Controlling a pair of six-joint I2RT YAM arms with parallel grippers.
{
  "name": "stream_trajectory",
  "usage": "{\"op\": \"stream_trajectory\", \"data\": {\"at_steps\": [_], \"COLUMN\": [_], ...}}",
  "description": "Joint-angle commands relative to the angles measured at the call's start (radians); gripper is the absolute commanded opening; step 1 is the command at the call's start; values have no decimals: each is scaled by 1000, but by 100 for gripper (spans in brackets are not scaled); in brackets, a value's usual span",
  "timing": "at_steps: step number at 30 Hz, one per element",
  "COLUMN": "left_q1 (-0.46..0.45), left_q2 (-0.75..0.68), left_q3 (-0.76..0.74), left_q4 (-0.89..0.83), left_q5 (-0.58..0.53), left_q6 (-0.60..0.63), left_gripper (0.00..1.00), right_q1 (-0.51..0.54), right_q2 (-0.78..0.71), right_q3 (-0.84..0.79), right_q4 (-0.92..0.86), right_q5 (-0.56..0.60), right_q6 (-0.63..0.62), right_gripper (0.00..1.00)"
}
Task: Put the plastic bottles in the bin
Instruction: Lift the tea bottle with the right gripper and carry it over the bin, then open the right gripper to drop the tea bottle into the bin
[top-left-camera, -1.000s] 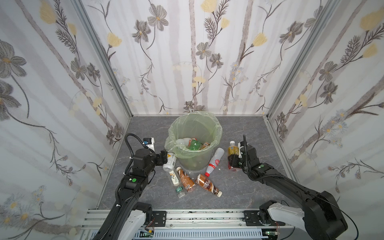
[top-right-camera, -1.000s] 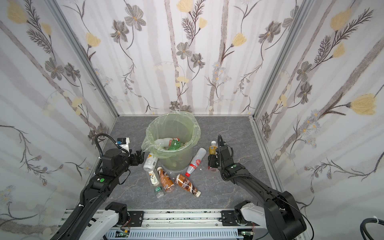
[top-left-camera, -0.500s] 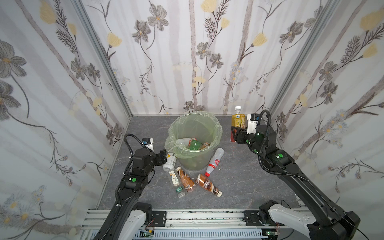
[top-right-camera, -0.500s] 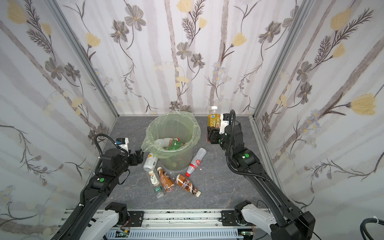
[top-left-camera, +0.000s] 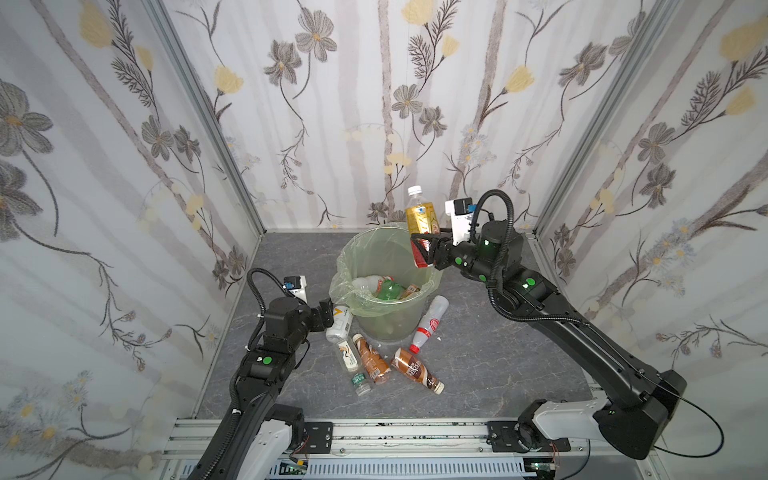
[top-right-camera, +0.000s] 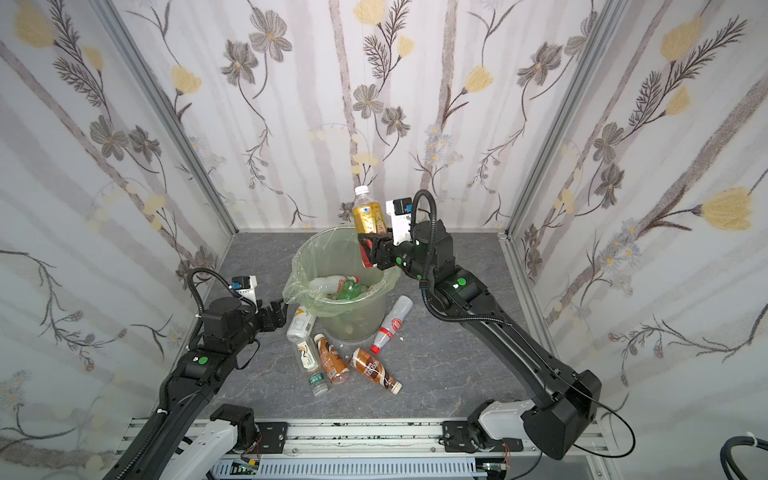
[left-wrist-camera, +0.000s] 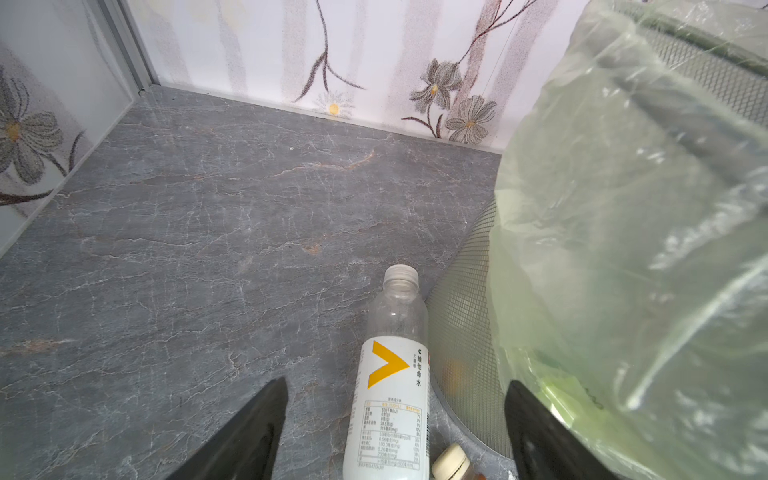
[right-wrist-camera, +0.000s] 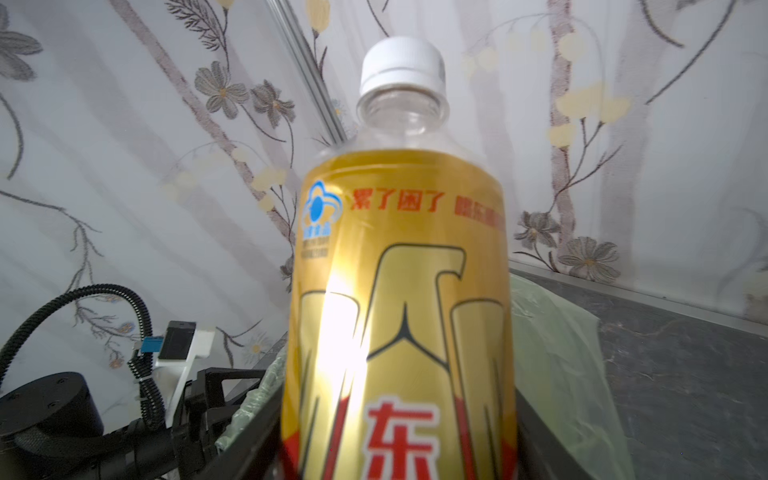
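My right gripper is shut on a gold-labelled plastic bottle. It holds the bottle upright, white cap up, over the back right rim of the bin. A green bottle and a clear one lie inside the bin. My left gripper is open low at the bin's left side. A white bottle with a yellow chevron lies on the floor between its fingers, untouched.
In front of the bin lie two brown coffee bottles and a clear green-labelled bottle. A clear red-label bottle leans at the bin's right. Flowered walls close three sides. Bare grey floor lies right of the bin.
The right arm has lifted the gold bottle from the floor right of the bin and carried it up and left, over the rim. The left gripper has barely moved.
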Motion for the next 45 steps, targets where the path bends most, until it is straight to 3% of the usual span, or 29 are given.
{"op": "stream_trajectory", "data": {"at_steps": [1, 10, 18, 27, 45], "left_q1": [1, 1, 1, 1, 1], "left_q2": [-1, 5, 7, 4, 7], "left_q3": [-1, -1, -1, -3, -2], "left_q4": [4, 5, 5, 5, 5], "left_q5": [7, 15, 15, 15, 16], "left_q6": [-6, -8, -9, -10, -11], "left_gripper": [84, 84, 84, 84, 84], "right_q1": [24, 79, 129, 184, 188], "right_q2": [55, 177, 183, 215, 197], "right_q3": [37, 65, -22, -27, -55], "right_q4": [46, 101, 262, 301, 241], "right_q5": [-51, -69, 78, 125, 101], "right_q6": [-12, -26, 12, 49, 55], "right_gripper": [56, 58, 55, 56, 81]}}
